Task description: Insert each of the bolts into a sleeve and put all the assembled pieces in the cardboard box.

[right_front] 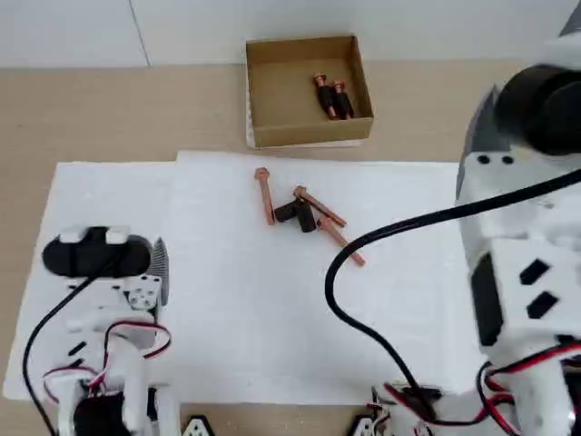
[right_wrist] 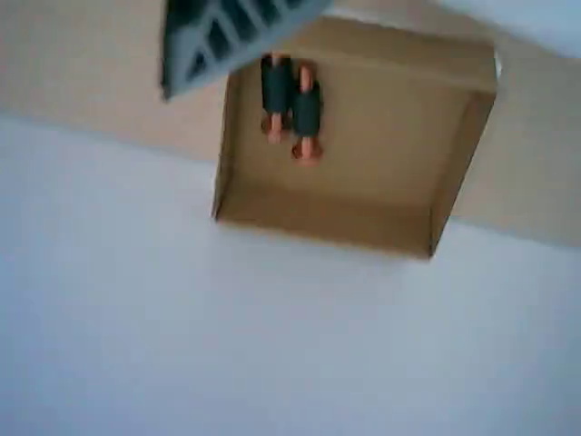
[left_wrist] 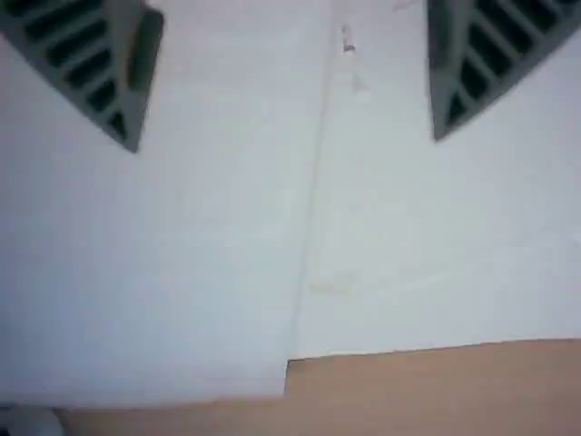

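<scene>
Two copper bolts in black cylindrical sleeves [right_front: 330, 98] are laid inside the square cardboard box [right_front: 281, 100]. Three bare copper bolts [right_front: 265, 195] and loose black sleeves [right_front: 296, 215] are scattered on the white foam sheet [right_front: 227, 318]. The left pincer [left_wrist: 283, 134] is held wide above it; the right pincer's [right_wrist: 231, 32] spread cannot be told.

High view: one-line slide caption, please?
Two assembled pieces lie in the cardboard box; three loose bolts and black sleeves wait on the white sheet.
</scene>
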`<action>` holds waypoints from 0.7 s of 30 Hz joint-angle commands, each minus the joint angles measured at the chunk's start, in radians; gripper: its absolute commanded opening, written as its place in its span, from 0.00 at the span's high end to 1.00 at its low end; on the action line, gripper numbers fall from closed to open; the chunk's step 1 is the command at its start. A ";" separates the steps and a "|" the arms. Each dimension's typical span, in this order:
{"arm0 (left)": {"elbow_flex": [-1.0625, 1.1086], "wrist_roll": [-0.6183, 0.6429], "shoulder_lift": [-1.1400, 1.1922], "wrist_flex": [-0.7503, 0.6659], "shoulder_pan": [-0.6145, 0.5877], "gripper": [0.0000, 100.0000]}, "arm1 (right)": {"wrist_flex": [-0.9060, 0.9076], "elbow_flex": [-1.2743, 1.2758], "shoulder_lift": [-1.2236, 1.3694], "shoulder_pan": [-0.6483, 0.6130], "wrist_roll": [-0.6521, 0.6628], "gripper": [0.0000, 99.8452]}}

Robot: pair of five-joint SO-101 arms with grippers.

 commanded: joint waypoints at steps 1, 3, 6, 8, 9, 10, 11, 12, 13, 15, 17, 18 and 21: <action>0.105 -0.002 -0.002 -0.106 0.005 0.80 | -0.031 0.167 -0.076 0.012 0.000 0.75; 0.182 -0.002 -0.002 -0.153 0.005 0.80 | -0.084 0.233 -0.105 0.012 0.000 0.75; 0.289 -0.002 -0.002 -0.222 0.005 0.80 | -0.162 0.324 -0.136 0.013 0.005 0.75; 0.351 -0.002 -0.002 -0.259 0.005 0.80 | -0.226 0.379 -0.145 0.013 0.008 0.75; 0.371 -0.002 -0.002 -0.270 0.005 0.80 | -0.266 0.404 -0.142 0.016 0.012 0.75; 0.374 0.000 0.003 -0.269 0.005 0.80 | -0.309 0.433 -0.137 0.036 0.031 0.75; 0.372 0.000 0.000 -0.267 0.005 0.80 | -0.360 0.468 -0.131 0.059 0.052 0.75; 0.372 0.000 0.000 -0.261 0.006 0.80 | -0.424 0.508 -0.122 0.074 0.068 0.75; 0.372 0.000 0.000 -0.261 0.009 0.80 | -0.486 0.549 -0.116 0.088 0.080 0.75; 0.372 0.000 0.000 -0.261 0.009 0.80 | -0.591 0.618 -0.101 0.111 0.091 0.75; 0.372 0.000 0.000 -0.261 0.009 0.80 | -0.682 0.695 -0.087 0.137 0.109 0.75; 0.372 0.000 0.000 -0.261 0.009 0.80 | -0.725 0.732 -0.076 0.148 0.124 0.75; 0.372 0.000 0.000 -0.261 0.009 0.80 | -0.834 0.852 -0.059 0.189 0.164 0.75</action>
